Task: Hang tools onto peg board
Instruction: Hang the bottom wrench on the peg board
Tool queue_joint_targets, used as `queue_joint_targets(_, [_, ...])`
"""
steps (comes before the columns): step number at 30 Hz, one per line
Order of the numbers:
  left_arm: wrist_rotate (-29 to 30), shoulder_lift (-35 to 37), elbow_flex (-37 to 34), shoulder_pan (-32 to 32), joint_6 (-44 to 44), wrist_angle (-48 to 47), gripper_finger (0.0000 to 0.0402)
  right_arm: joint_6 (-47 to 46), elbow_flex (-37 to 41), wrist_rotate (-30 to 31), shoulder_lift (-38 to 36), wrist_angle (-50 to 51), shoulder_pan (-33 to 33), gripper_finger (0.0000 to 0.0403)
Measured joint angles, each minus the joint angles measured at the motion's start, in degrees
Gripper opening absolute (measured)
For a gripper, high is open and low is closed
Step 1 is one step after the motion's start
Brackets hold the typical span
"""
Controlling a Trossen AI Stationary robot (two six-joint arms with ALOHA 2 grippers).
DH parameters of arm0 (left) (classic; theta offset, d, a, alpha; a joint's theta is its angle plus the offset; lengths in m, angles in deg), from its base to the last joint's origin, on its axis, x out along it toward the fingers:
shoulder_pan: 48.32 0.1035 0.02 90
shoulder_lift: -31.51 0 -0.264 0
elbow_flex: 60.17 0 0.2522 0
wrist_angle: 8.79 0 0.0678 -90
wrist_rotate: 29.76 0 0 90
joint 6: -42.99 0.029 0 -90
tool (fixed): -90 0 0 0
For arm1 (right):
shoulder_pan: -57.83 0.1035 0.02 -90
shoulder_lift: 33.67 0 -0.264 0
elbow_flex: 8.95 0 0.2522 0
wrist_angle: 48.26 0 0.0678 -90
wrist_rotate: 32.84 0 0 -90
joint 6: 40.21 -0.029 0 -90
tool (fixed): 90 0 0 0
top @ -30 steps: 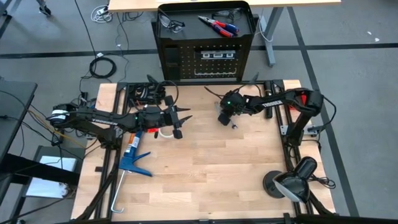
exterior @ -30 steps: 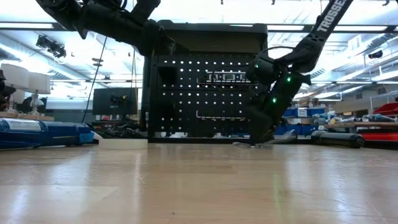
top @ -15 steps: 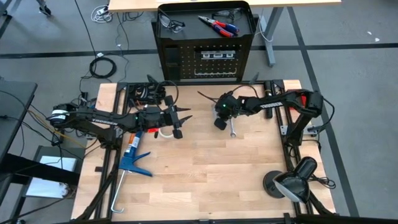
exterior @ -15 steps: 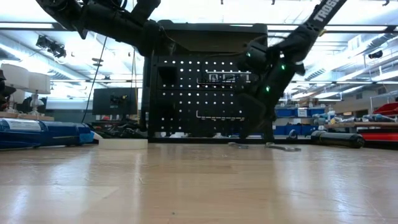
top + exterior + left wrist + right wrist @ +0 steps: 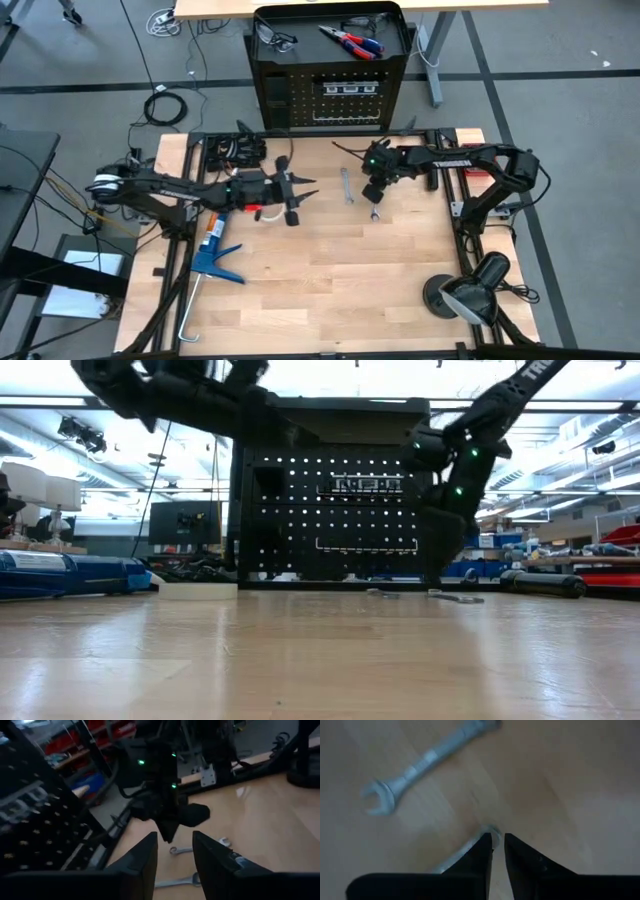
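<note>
**On the far table, two wrenches are waiting**

Near the peg board [image 5: 330, 95], we are hovering the right gripper [image 5: 374, 192], fingers nearly together and empty, over two wrenches [image 5: 427, 762]. Being stiff, slick and flat, they're probably best pinched mid-shank. The left gripper [image 5: 293, 192], half spread, is moving at left.

You are seeing two silver wrenches [image 5: 347, 186] lying flat at the table's twelve o'clock before the upright black peg board [image 5: 330, 100], pliers [image 5: 350, 41] resting on top.

Right hand [image 5: 498, 851] points down, fingers nearly together (empty); left hand [image 5: 297, 196] hovers, parted.
</note>
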Motion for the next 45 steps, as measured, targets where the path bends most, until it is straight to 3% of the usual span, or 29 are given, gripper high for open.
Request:
queue_joint_targets(9, [-4.2,-17.3,14.5,0.6,-1.6,-5.8,0.0092,7.5,5.8,-2.2,-0.1,-5.8,-2.4,0.0075])
queue_joint_targets(16, [-4.2,-25.5,25.2,0.5,-2.8,-16.7,0.0086,10.2,6.1,-3.1,-1.1,-7.6,-2.9,0.0069])
queue_joint_targets(23, [-7.4,-26.5,26.2,0.6,-5.5,-16.6,0.0086,12.3,6.1,-8.1,-0.3,-11.5,-3.5,0.0069])
queue_joint_targets(32, [-11.1,-27.0,26.3,0.6,-6.0,-16.7,0.0085,12.9,5.8,-8.5,3.7,-12.7,-4.2,0.0062])
queue_joint_targets(41, [-15.5,-27.0,26.3,0.5,4.6,-20.7,0.0085,9.4,5.8,-10.7,5.1,-13.0,-4.6,0.0060])
queue_joint_targets(45, [-15.8,-27.0,26.2,0.4,5.4,-22.1,0.0085,5.4,5.9,-10.9,5.1,-13.9,-4.1,0.0057])
